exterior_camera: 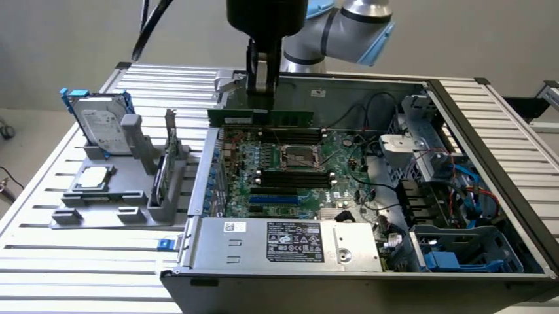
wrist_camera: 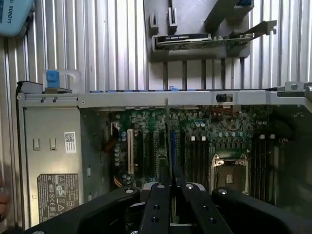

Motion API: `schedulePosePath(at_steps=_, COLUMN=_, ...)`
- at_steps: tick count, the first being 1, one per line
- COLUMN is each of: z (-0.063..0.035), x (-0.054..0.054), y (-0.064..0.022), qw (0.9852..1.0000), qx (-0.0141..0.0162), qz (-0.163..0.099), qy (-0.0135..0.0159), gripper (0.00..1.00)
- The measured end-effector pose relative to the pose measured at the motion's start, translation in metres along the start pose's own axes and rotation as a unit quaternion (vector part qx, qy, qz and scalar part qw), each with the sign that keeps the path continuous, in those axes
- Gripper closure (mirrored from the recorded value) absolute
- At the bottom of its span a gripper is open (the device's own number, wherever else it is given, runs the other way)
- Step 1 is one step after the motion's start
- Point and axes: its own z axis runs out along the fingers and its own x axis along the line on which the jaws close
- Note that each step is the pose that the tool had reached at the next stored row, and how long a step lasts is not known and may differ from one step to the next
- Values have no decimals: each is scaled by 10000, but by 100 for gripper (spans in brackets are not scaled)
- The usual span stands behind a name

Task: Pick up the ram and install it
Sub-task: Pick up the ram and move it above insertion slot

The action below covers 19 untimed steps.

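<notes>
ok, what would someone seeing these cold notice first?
The black gripper, over the far side of the open dark computer case, is shut on the long, narrow green ram stick, held on edge above the green motherboard. On the exterior view's left, a silver hard drive with blue rails stands upright in a grey holder on the slatted metal table.
</notes>
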Motion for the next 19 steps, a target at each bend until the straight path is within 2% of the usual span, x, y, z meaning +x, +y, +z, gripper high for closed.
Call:
schedulePosePath(at_steps=5, z=84, x=-43, y=-216, qw=10000, qx=-1, qz=4, qy=0, gripper=86)
schedulePosePath(at_steps=10, z=171, x=-105, y=-355, qw=10000, qx=-6, qz=7, qy=-1, gripper=86)
schedulePosePath(at_steps=19, z=334, x=-245, y=-443, qw=10000, qx=-18, qz=31, qy=0, gripper=86)
